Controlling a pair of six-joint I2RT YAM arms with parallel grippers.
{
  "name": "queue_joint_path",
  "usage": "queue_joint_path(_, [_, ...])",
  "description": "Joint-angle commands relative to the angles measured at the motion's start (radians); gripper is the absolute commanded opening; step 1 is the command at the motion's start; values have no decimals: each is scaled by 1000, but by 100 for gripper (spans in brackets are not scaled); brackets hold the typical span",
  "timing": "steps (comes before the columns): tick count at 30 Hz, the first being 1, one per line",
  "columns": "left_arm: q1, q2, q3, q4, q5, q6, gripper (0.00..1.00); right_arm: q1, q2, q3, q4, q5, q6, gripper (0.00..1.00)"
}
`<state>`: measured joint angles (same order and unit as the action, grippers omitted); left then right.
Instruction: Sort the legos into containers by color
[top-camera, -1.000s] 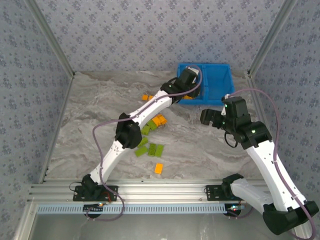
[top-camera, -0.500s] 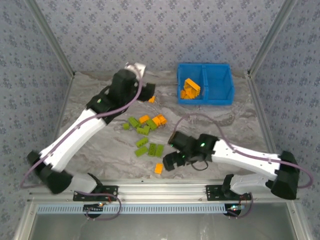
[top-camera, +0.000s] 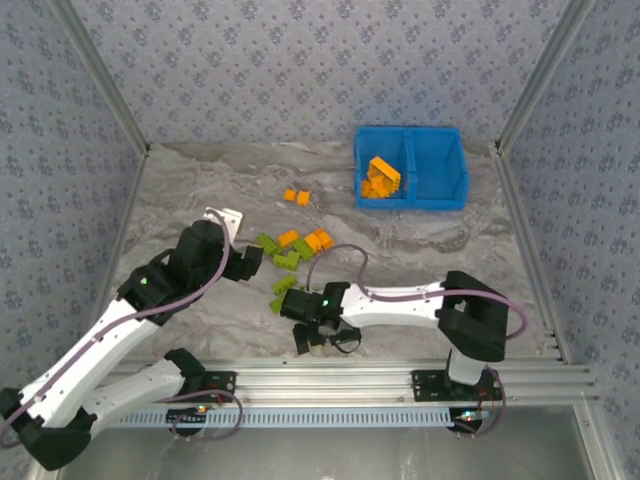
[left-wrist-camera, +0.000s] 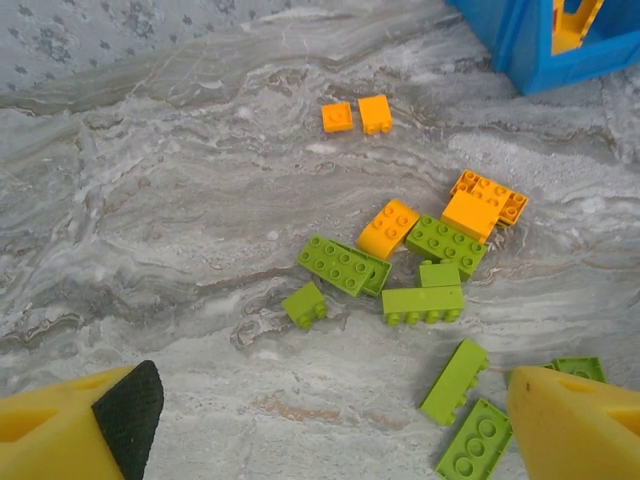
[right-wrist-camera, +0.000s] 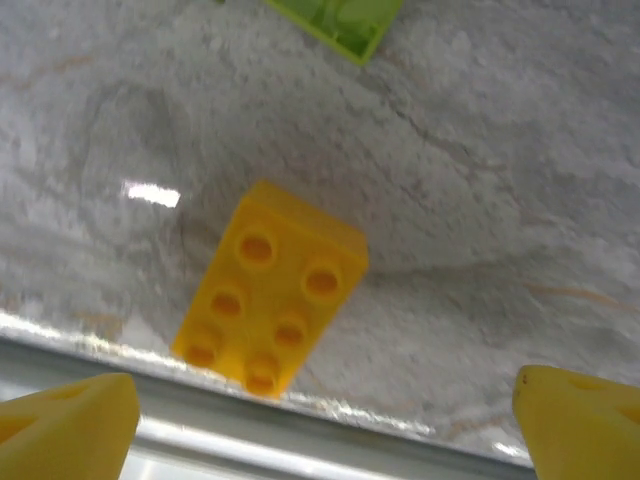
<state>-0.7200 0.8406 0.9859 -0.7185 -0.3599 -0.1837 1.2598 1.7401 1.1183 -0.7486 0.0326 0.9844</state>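
Observation:
The legos lie loose in a cluster mid-table: olive-green bricks (top-camera: 285, 260) and orange ones (top-camera: 318, 240), plus an orange pair (top-camera: 296, 197) farther back. My left gripper (top-camera: 247, 262) hovers open just left of the cluster; its wrist view has a small green brick (left-wrist-camera: 305, 304) and a long green one (left-wrist-camera: 423, 303) ahead of the open gripper (left-wrist-camera: 330, 420). My right gripper (top-camera: 315, 337) stands open over a lone orange brick (right-wrist-camera: 270, 290) near the table's front edge. The blue containers (top-camera: 440, 200) sit at the back right, with orange bricks (top-camera: 380, 177) in the left compartment.
An aluminium rail (top-camera: 330, 378) runs along the front edge, right in front of the lone orange brick. Metal frame posts and patterned walls close in the sides and back. Bare marble-patterned table (top-camera: 450, 250) lies between the cluster and the bin.
My left arm has swung from the bin back to the left of the cluster. My right arm has come from the back right down to the orange brick at the front edge.

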Motion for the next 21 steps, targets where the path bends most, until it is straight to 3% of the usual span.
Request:
queue_joint_path(1, [-4, -6, -13, -1, -7, 6, 93, -3, 78, 46, 36, -9, 62, 92])
queue_joint_path(6, [-4, 7, -21, 9, -8, 24, 93, 3, 135, 92, -16, 11, 109, 72])
queue_joint_path(13, [-4, 12, -39, 64, 27, 22, 93, -15, 46, -7, -27, 92, 149, 36])
queue_joint_path(15, [-4, 17, -35, 71, 45, 23, 93, -18, -1, -28, -15, 119, 123, 30])
queue_joint_path(18, [-4, 11, -33, 93, 131, 49, 96, -18, -91, -34, -42, 210, 63, 28])
queue_joint_path(21, [-4, -22, -46, 152, 332, 94, 99, -51, -230, -30, -99, 313, 3, 26])
